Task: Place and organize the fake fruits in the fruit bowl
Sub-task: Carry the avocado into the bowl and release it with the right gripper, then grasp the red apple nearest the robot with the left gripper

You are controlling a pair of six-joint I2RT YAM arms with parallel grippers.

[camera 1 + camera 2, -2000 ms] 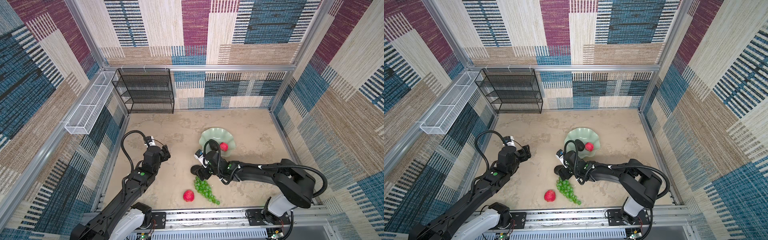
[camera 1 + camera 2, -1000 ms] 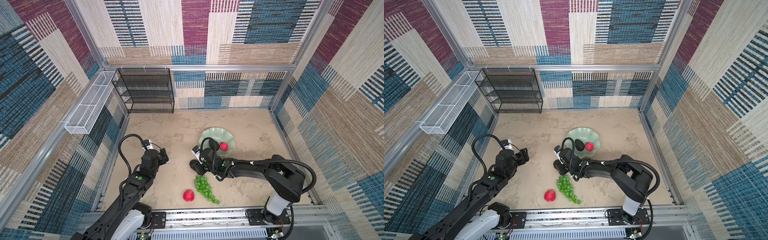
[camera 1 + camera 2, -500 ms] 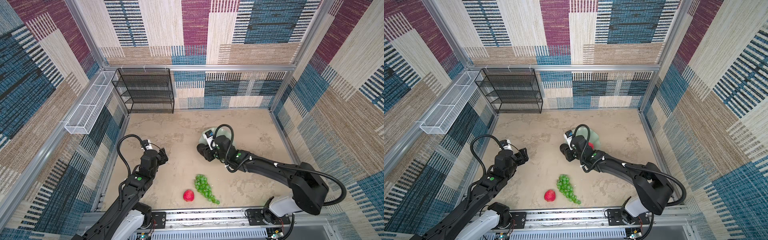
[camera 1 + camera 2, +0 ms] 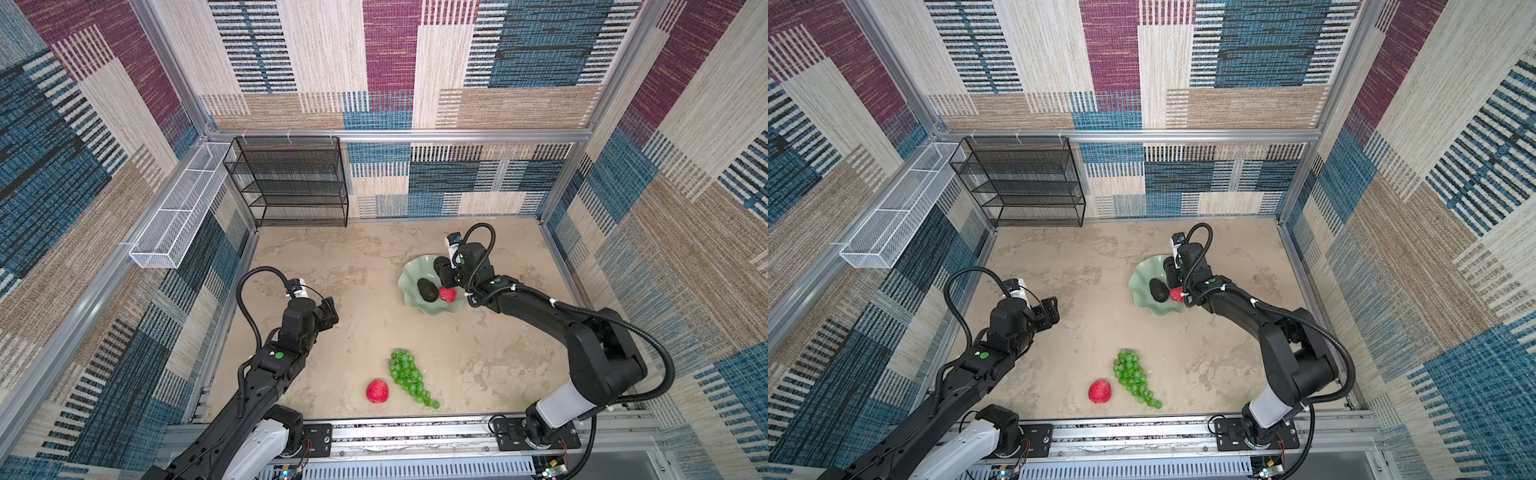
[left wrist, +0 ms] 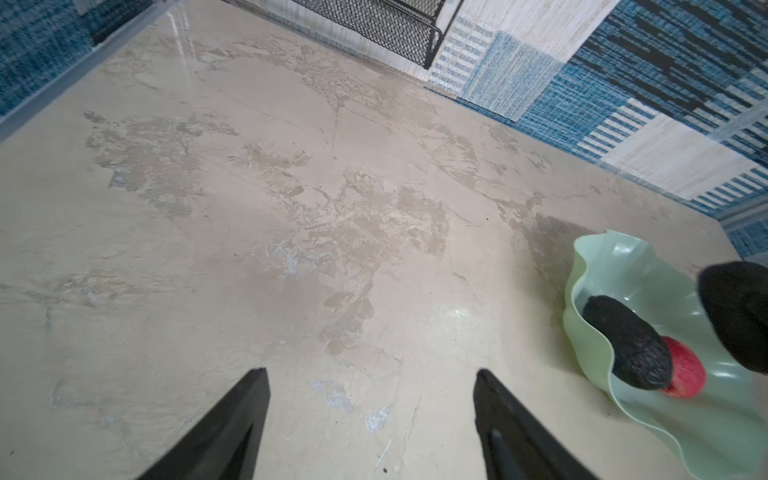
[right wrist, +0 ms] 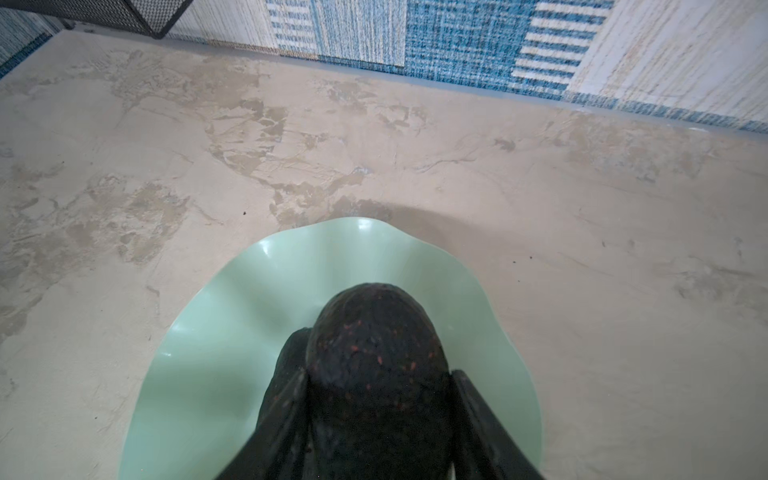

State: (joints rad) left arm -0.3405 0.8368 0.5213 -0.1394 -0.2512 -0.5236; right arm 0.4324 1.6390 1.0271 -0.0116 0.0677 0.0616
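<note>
Right gripper [image 6: 380, 399]: we see its jaws clamped on the held avocado [image 6: 374, 332], dark and speckled.
Change, right arm: a second ago we saw it low over the table [image 4: 353, 270], left of the fruit bowl [image 4: 415, 268] by the grapes' top; now it hangs over the bowl's far side.
Bowl contents: we count the bowl avocado [image 4: 427, 289] touching the bowl strawberry [image 4: 448, 294].
Contact: we cannot tell whether the held avocado touches the bowl.
Left gripper [image 5: 370, 370]: wide apart, nothing between the jaws, barely shifted.
Grapes [image 4: 409, 376]: unmoved on the table near the front.
Table strawberry [image 4: 377, 391]: unmoved, just beside the grapes.
</note>
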